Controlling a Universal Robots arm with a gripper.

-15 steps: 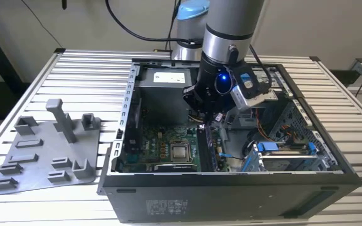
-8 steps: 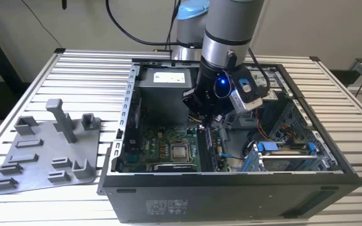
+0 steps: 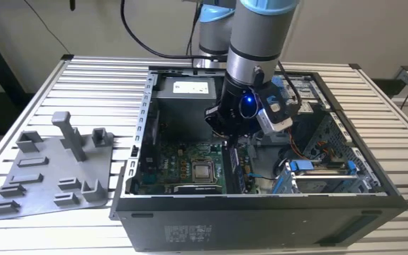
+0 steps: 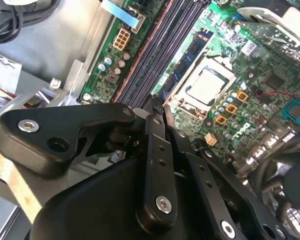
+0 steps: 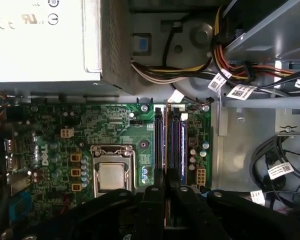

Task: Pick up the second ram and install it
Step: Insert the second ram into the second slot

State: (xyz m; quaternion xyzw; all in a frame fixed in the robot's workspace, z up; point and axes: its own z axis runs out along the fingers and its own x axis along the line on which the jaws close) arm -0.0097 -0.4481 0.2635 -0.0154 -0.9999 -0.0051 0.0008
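1. At the left of the exterior view, a grey tray (image 3: 48, 175) with upright pegs lies flat on the slatted table (image 3: 104, 74), just beside the computer case (image 3: 261, 218).
2. The case lies on its side with its top open. At its far left corner sits the silver power box (image 3: 189, 87), and the green circuit board (image 3: 165, 164) lies on the floor nearer the camera.
3. The processor (image 3: 204, 171) sits about mid-board. It is a square silver plate in both wrist views.
4. The arm (image 3: 261, 37) reaches down into the middle of the case, with the claw (image 3: 229, 139) low over the board, just right of the processor.
5. In the first wrist view, the claw (image 5: 167, 189) is pressed together on the second memory stick (image 5: 166, 145). The stick shows edge-on as a thin coppery line and stands along the dark memory slots (image 5: 158, 140).
6. The second wrist view shows the claw (image 4: 157, 107) at the near end of those slots.
7. On the right, a drive cage (image 3: 324, 172) with blue clips and loose cables fills the rest of the case.
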